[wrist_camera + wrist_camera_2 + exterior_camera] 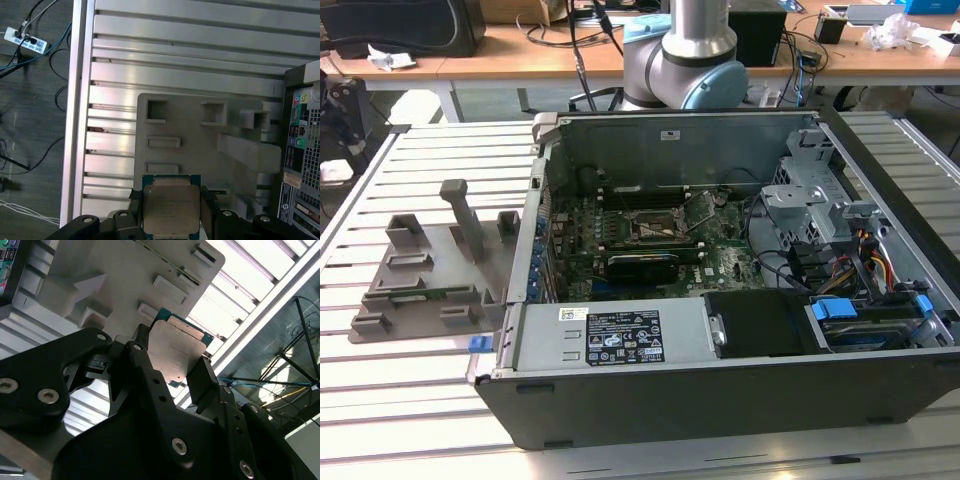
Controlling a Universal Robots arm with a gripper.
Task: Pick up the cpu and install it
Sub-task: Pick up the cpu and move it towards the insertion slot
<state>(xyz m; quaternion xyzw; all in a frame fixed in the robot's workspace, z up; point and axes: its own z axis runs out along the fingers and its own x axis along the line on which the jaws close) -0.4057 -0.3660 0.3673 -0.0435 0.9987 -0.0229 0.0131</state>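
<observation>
The cpu is a flat square chip with a dull silver top and a green rim. My gripper is shut on it, one black finger against each side. In the second wrist view the cpu sits the same way in the gripper. The chip hangs over the near edge of the grey plastic tray, apart from it. In the exterior view the tray lies at the left of the open computer case. The black socket on the motherboard stands with its metal frame lifted.
The case and tray rest on a slatted aluminium table. The table's edge borders a floor with cables and a power strip. The arm's base stands behind the case. Drive cages and coloured wiring crowd the case's right side.
</observation>
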